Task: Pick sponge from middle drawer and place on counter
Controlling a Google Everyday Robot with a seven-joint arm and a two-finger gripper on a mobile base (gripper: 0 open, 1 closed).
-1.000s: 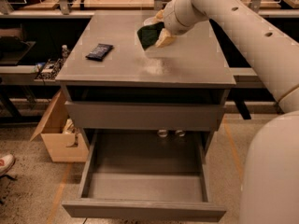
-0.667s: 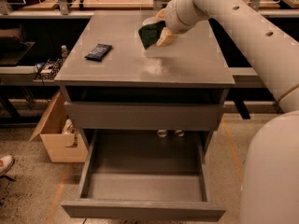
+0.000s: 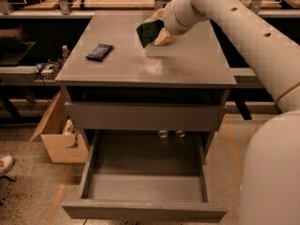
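Gripper (image 3: 158,31), at upper centre of the frame, releases the sponge (image 3: 148,32), its dark green face toward the camera, over the far part of the counter (image 3: 187,67). At lower centre, the middle drawer (image 3: 145,187) stands pulled out. A dark packet (image 3: 99,51) lies on the counter's left side.

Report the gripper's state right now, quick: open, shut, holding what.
The gripper: opening, letting go of the small dark green and pale yellow sponge just above the flat matte grey counter.
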